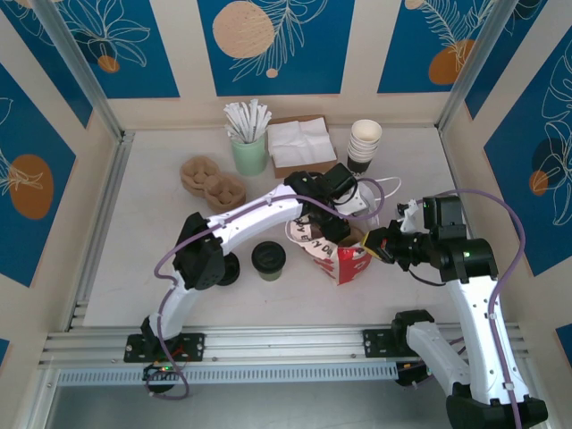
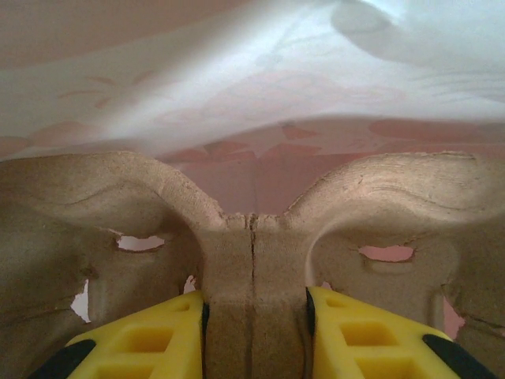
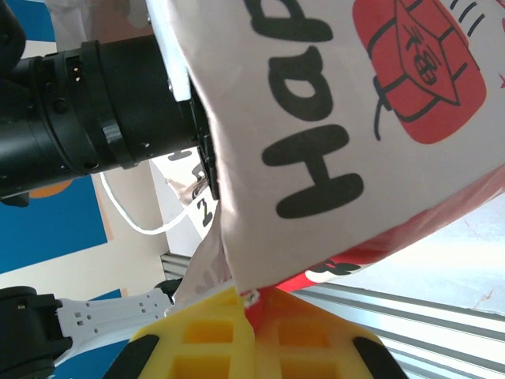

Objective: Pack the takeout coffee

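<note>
The takeout coffee (image 1: 268,258), a short olive-green cup with a black lid, stands on the table left of the red and white bag (image 1: 349,262). My left arm reaches over it into the bag's mouth. Inside the bag, my left gripper (image 2: 254,306) is shut on the middle ridge of a brown cardboard cup carrier (image 2: 252,245), with the pale bag wall (image 2: 260,87) above it. My right gripper (image 1: 380,243) is at the bag's right side. In the right wrist view, this gripper (image 3: 256,298) is shut on the bag's edge (image 3: 355,118).
A stack of white paper cups (image 1: 364,145), napkins (image 1: 301,143) and a green holder of white sticks (image 1: 249,147) stand at the back. More cardboard carriers (image 1: 212,181) lie back left. A low black round piece (image 1: 229,269) sits by the left arm. A metal rail (image 1: 286,344) lines the front.
</note>
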Robot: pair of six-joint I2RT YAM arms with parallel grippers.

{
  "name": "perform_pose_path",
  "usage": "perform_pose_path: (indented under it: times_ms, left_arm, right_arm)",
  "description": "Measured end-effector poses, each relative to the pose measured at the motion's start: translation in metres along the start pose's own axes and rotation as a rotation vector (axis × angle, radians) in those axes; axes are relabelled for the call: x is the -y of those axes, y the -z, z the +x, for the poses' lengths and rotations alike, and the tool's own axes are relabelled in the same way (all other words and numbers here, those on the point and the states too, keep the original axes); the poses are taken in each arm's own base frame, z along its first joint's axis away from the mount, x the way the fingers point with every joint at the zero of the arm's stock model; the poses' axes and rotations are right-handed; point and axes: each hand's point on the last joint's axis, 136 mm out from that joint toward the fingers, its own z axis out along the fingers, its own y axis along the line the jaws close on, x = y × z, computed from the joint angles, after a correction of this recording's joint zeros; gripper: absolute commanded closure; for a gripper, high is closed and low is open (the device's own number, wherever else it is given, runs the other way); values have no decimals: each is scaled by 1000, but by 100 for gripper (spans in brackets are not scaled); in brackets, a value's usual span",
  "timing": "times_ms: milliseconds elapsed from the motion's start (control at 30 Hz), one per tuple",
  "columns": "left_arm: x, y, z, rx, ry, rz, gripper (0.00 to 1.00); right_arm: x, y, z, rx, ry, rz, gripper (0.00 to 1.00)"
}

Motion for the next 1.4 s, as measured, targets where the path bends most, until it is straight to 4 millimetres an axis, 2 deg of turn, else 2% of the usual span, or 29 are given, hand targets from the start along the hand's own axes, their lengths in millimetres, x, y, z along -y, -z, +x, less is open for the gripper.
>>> perform_pose_path:
  times_ms: [233, 500, 933, 1033, 1400]
  left_arm:
    - [-5, -12, 10, -22, 37, -23, 69]
    - [-4, -15, 8, -13, 44, -24, 69]
    - [-2, -26, 17, -28, 54, -21, 64]
    - [-2, -26, 16, -23, 56, -21, 60]
    - [-1, -23, 10, -10, 57, -20, 30]
  right_arm:
    - [-3, 3, 1, 16, 19, -15, 100]
    - [-3, 3, 2, 13, 21, -15, 100]
    - [-2, 3, 2, 17, 23, -12, 100]
    - [-2, 4, 2, 20, 25, -12, 100]
    - [-2, 4, 2, 25, 26, -10, 100]
